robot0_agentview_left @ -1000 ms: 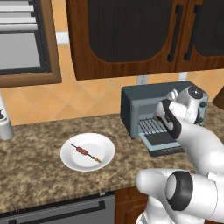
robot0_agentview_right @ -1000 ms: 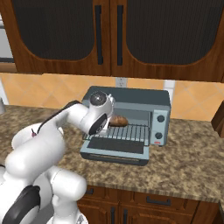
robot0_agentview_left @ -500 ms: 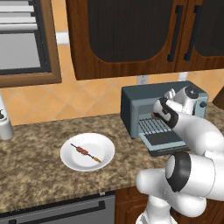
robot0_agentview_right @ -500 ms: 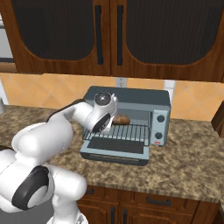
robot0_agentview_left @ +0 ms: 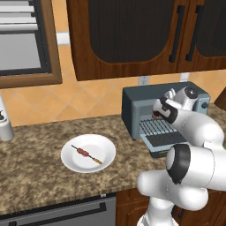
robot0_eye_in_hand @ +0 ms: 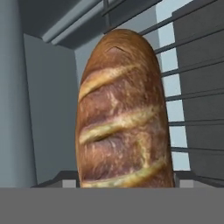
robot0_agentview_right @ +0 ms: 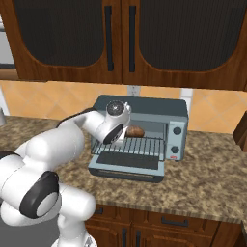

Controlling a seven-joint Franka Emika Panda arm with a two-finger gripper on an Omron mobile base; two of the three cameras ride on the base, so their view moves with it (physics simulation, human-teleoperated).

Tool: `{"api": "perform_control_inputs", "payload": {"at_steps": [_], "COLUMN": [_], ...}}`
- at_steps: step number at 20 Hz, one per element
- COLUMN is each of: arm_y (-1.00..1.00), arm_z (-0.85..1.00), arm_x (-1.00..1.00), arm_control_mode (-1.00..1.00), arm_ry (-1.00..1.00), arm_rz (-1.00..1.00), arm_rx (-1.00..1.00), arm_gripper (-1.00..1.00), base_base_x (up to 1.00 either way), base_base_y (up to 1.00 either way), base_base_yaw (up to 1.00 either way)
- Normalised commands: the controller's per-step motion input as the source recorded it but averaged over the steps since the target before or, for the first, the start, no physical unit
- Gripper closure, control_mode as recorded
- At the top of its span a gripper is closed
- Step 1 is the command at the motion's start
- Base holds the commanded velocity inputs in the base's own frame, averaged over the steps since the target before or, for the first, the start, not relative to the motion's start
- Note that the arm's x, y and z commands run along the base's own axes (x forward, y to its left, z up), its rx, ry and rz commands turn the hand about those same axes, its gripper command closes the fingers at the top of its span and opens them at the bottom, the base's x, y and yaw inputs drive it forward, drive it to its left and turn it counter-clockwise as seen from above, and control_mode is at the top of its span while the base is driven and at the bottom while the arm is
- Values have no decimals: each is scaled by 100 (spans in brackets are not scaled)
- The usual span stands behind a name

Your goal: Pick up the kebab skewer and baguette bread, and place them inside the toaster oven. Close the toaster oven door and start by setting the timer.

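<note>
Reddish-brown crust with pale slashes across it: the baguette bread, held between the gripper's fingers inside the toaster oven, toward the left of its cavity. Probably light and stiff enough to lift in one piece, yet crusty outside and likely soft within, so liable to dent or flake under a hard squeeze; best taken across the thick middle, square to its length, not at a tapered end. Rough rather than slippery, by the look of it. In the gripper, long axis running away from the hand into the toaster oven. Jaws hidden by the hand's body in the base views, but pinching the loaf. Toaster oven door dropped flat in front of the toaster oven, below the hand. Farther out, well to the left of the toaster oven on the counter, the kebab skewer on a white plate, not yet fetched.
</note>
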Motion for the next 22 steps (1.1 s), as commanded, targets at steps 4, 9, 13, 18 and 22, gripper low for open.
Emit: {"api": "perform_control_inputs", "payload": {"at_steps": [4, 9, 13, 18, 22], "arm_y": [0, 0, 0, 0, 0], "arm_z": [-30, -35, -27, -13, 0], "arm_x": [22, 22, 24, 14, 0], "arm_control_mode": [-100, -100, -100, -100, -100], "arm_ry": [-4, -7, -4, 0, 0], "arm_rz": [0, 0, 0, 0, 0], "arm_rx": [0, 0, 0, 0, 0], "arm_gripper": [100, 100, 100, -100, -100], "base_base_x": [0, 0, 0, 0, 0], "base_base_y": [0, 0, 0, 0, 0], "base_base_yaw": [0, 0, 0, 0, 0]}}
